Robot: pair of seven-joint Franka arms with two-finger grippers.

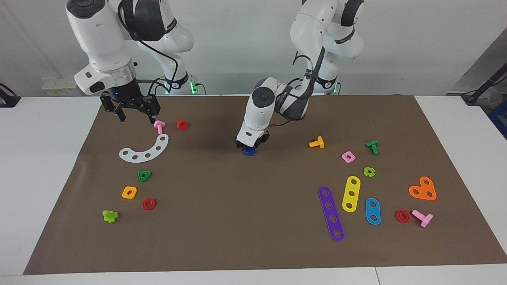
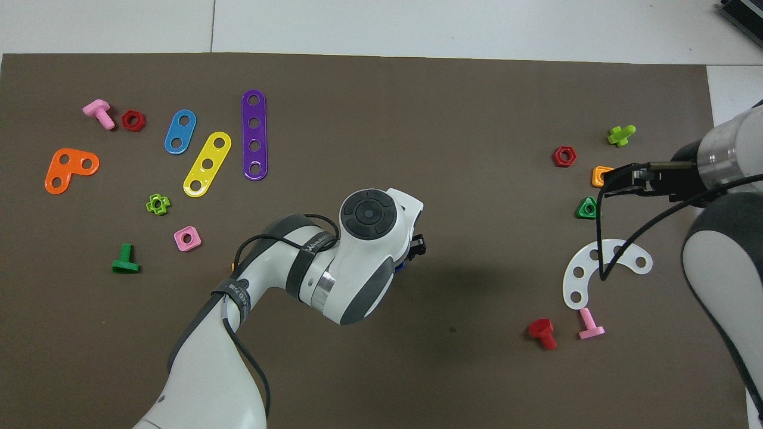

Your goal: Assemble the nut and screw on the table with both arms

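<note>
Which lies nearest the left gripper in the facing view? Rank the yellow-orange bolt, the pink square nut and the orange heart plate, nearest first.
Measured from the left gripper, low at the mat's middle:
1. Yellow-orange bolt, toward the left arm's end.
2. Pink square nut, farther toward that end.
3. Orange heart plate, nearly at the mat's edge.

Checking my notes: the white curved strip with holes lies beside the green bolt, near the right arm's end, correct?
Not quite. The facing view shows the white curved strip beside the pink bolt, not a green one. It does lie toward the right arm's end.
</note>
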